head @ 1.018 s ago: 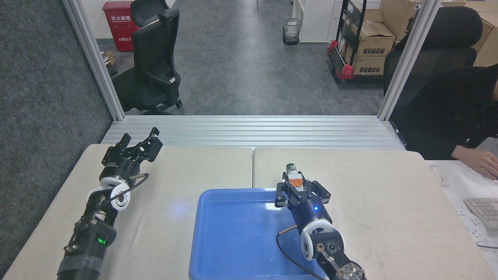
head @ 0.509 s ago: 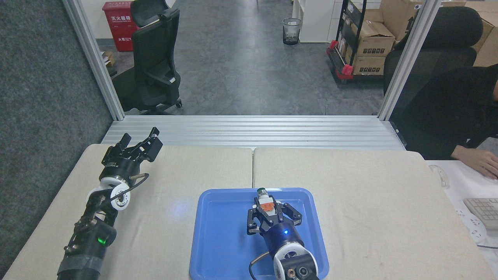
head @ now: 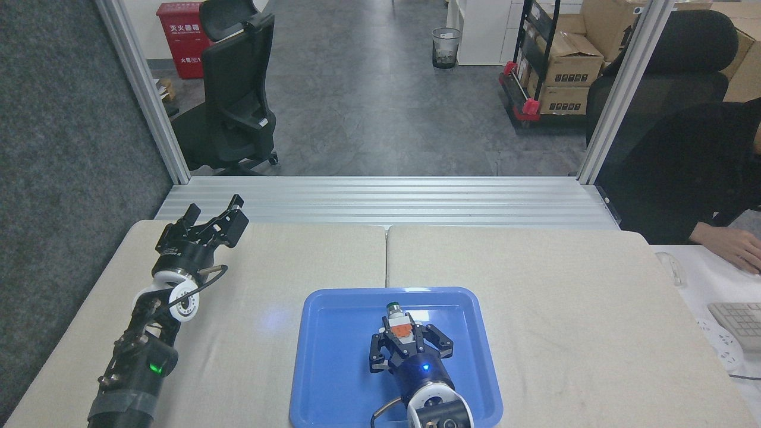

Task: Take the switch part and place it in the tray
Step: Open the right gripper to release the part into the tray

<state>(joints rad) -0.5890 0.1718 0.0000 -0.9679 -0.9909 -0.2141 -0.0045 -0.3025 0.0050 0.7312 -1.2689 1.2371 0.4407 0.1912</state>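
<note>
Head view, one moment, items listed from the task's thing outward

Switch part (head: 399, 324): white block with orange-red insert, silver-and-green cap pointing away from the robot. Held over the far part of the tray; whether it touches the floor of the tray cannot be told from this angle.

Right gripper (head: 409, 340): closed around the near end of the switch part, black fingers (head: 378, 356) splayed to either side, blue light lit on the wrist. Arm enters from the bottom edge, over the tray's near half.

Tray (head: 321, 380): glossy blue, shallow, raised rim, lying across the seam of the two beige pads. Nothing else seen in it.

Left gripper (head: 215, 220): parked at the far left corner of the table (head: 565, 285), well apart from the tray, fingers spread and holding nothing.

Surroundings: a person's hand (head: 728, 246) resting at the right desk beside a keyboard (head: 737, 324), clear of the work.

Step in hand, as judged: release into the tray. Advice: bring the part down until it rests on the tray floor before the fingers part, so it does not bounce or roll on its round cap. Spread the fingers evenly and lift straight up, so neither finger drags the part toward the rim
</note>
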